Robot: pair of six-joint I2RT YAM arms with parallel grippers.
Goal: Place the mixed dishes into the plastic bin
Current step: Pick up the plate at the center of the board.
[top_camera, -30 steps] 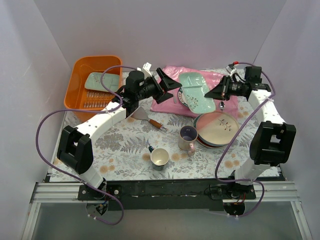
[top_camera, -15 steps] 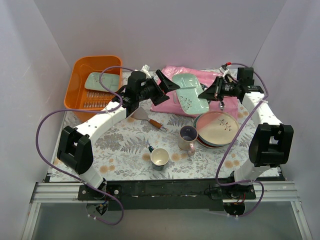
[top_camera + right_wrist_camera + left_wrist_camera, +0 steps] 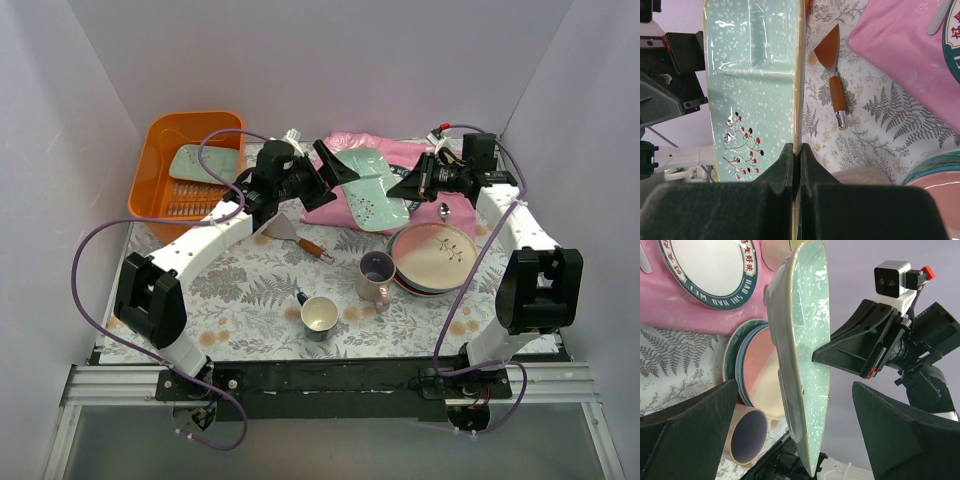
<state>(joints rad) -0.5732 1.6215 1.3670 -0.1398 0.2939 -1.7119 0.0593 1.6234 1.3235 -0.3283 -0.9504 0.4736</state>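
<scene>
My right gripper point(image 3: 402, 187) is shut on the rim of a mint-green tray-plate point(image 3: 372, 186) with red berry marks and holds it tilted in the air over the pink cloth. In the right wrist view its fingers point(image 3: 787, 165) pinch the plate's point(image 3: 752, 85) yellow edge. My left gripper point(image 3: 333, 178) is open, and in the left wrist view the plate point(image 3: 807, 355) stands edge-on between its spread fingers point(image 3: 695, 425). The orange plastic bin point(image 3: 150, 150) at the back left holds another mint-green plate point(image 3: 195, 163). A pink plate point(image 3: 433, 252) tops a stack beside a lilac mug point(image 3: 377, 274).
A teal-rimmed white plate point(image 3: 710, 265) lies on the pink cloth point(image 3: 340, 208). A spatula point(image 3: 297, 236) lies mid-table, and a spoon point(image 3: 443, 210) lies by the stack. A cream mug point(image 3: 320, 315) with a dark handle stands near the front. White walls enclose the table.
My right gripper has carried the mint-green tray-plate to the left, so it now sits between my left gripper's open fingers. The left arm has barely moved.
</scene>
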